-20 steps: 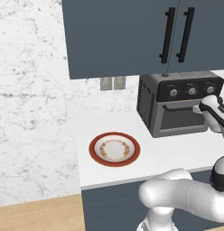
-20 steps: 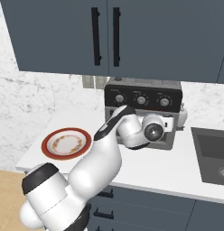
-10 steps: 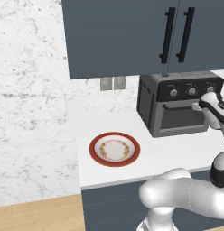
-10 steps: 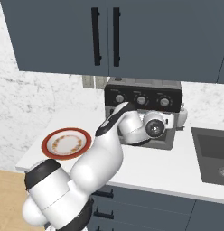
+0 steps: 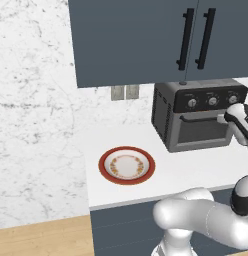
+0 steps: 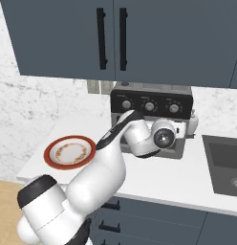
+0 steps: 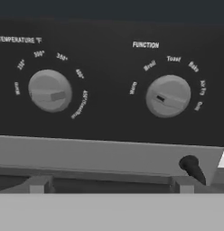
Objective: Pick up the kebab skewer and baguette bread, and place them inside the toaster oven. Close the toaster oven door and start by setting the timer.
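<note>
- My pincer is spread wide and pinching nothing; in the hand view my two grey fingertips show at the bottom, below the black control panel.
- I'm close up to the front of the toaster oven, level with its knobs. The right base view has my wrist in front of the oven face.
- Ahead: the temperature knob to the left, the function knob to the right. Neither is the timer.
- The toaster oven door looks shut, its bar handle up under the panel.
- The red-rimmed plate lies on the counter well apart from the oven. I see no kebab skewer or baguette bread on it; probably they are inside the oven, though the dark window hides that.
- Step in hand, as I judge it: setting the timer. To do it well I should slide sideways along the panel to the third knob, centre it between my fingers, close squarely on its rim, then twist about its axis without dragging on the panel.
</note>
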### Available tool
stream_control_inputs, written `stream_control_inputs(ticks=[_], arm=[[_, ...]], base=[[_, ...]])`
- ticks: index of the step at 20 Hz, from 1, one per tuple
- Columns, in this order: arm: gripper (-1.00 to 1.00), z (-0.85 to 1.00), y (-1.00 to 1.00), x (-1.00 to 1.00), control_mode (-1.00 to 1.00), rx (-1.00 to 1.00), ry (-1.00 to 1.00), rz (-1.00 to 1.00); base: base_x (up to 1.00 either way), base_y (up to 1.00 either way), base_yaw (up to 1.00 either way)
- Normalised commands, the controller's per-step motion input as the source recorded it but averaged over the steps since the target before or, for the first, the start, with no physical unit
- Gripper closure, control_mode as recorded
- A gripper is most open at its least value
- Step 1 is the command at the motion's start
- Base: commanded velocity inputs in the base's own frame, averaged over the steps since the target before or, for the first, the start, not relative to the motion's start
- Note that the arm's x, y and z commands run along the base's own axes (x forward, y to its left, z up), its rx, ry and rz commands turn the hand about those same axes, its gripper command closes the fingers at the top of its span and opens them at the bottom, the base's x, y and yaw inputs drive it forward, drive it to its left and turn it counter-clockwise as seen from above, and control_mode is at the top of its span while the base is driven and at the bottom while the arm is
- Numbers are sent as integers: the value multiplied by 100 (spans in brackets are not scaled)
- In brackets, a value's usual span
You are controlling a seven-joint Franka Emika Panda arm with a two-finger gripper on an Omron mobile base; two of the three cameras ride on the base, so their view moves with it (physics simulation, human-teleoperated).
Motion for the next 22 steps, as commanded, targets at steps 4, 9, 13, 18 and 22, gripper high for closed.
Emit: stream_control_inputs(ticks=[4,9,13,18,22], arm=[[-100,6,3,-65,-100,0,0,-6],[-100,42,44,-40,-100,0,-5,-1],[-100,49,79,-23,-100,0,-10,0],[-100,44,73,-10,-100,0,-6,0],[-100,39,53,0,-100,2,0,0]], base=[[0,0,0],[0,0,0],[0,0,0],[0,0,0],[0,0,0]])
